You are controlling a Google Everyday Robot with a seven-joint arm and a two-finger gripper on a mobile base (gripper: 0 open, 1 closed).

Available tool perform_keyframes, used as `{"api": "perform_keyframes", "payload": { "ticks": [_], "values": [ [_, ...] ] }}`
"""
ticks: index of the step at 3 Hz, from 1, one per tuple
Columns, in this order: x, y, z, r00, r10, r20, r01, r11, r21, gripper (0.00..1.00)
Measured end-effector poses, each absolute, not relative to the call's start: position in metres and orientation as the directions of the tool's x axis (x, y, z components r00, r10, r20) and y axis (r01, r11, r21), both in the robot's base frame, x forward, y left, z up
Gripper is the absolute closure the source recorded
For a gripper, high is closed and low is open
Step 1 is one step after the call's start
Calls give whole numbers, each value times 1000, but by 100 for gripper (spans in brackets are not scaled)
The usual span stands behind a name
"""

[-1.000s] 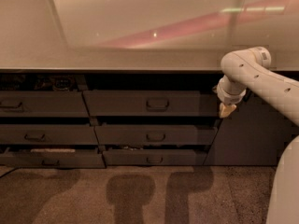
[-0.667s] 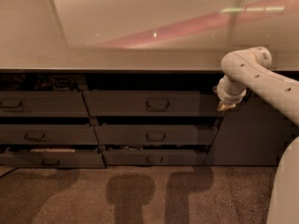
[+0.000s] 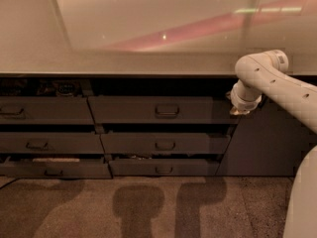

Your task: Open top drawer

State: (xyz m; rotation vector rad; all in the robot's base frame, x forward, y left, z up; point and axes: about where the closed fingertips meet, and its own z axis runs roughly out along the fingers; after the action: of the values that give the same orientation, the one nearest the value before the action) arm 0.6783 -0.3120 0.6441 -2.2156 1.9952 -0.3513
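Pale glossy countertop [image 3: 148,63] fills the upper view, with a pink streak reflected across it. Dark grey drawer bank sits under its front edge.

- Top drawer [image 3: 129,110]: directly below the front edge, centre to right of centre; widest front in the bank. Loop handle [image 3: 167,110] at mid-front, untouched. Dark gap between the front's upper lip and the counter edge; how far out it stands cannot be told.
- Gripper [image 3: 238,111]: below the front edge toward the right end, at the right end of the top drawer's front, level with the handle but well apart from it. Whether its fingers are apart or together – cannot tell. Contact with the front also unclear.
- White arm [image 3: 277,81]: enters from the right, elbow over the front edge, wrist angled down-left.
- Narrower drawer [image 3: 49,112]: toward the left end, same row; clutter [image 3: 59,87] visible in the gap above it.
- Two slimmer rows below; middle front [image 3: 198,144], bottom front [image 3: 133,167].
- Plain dark panel [image 3: 267,143] under the right end, beside the drawers.
- Carpet [image 3: 74,212] below, two blocky shadows [image 3: 138,205] on it
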Motion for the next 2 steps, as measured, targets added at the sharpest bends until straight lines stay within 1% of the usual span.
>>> {"api": "perform_keyframes", "payload": {
  "ticks": [2],
  "values": [
    [675, -314, 652, 93, -992, 85, -955, -113, -272, 100]
  ]
}}
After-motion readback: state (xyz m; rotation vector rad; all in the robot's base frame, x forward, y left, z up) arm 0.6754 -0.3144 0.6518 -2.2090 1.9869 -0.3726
